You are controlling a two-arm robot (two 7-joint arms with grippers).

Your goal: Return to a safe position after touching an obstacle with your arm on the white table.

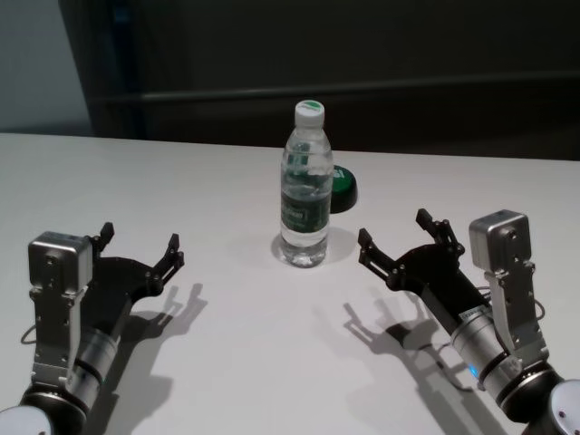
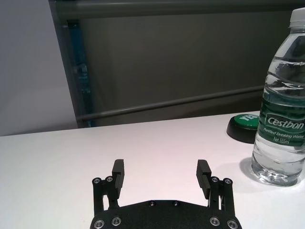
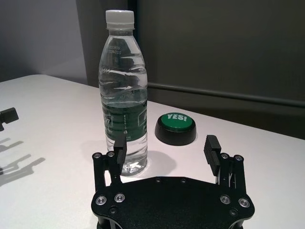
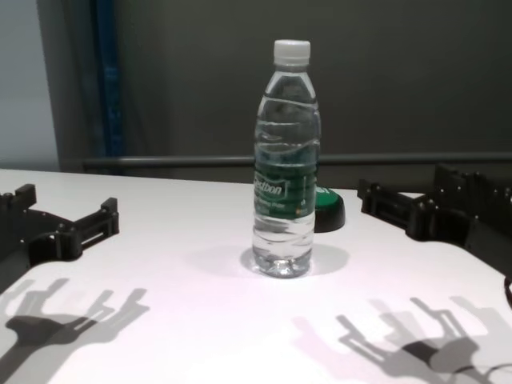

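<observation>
Obstacle: a clear plastic water bottle (image 1: 305,186) stands upright near the middle of the white table (image 1: 227,353), white screw cap (image 1: 309,111) on. It holds clear water; the fill level cannot be read exactly through the ribbed wall, but water shows at the base and above the dark green label (image 4: 282,189) (label reads "Cestbon" in the left wrist view). Nothing touches the bottle.

Just behind it, on the robot's right, sits a low round black button with a green top (image 3: 176,127); the right wrist view shows "YES!" printed on the top. Button and bottle are close but apart.

Left gripper (image 1: 140,246): over the table on the robot's left, well apart from the bottle, pointing forward and inward. Fingers spread wide with nothing between them; the left wrist view shows both pads (image 2: 118,174) with bare table in the gap.

Right gripper (image 1: 398,230): over the table on the robot's right, nearer the bottle than the left one but clear of it. Jaws also wide apart and empty (in the right wrist view the bottle base appears just beyond one fingertip (image 3: 119,145), no contact visible in the head view).

Both grippers cast shadows on the tabletop, so both hang above the surface rather than resting on it.
</observation>
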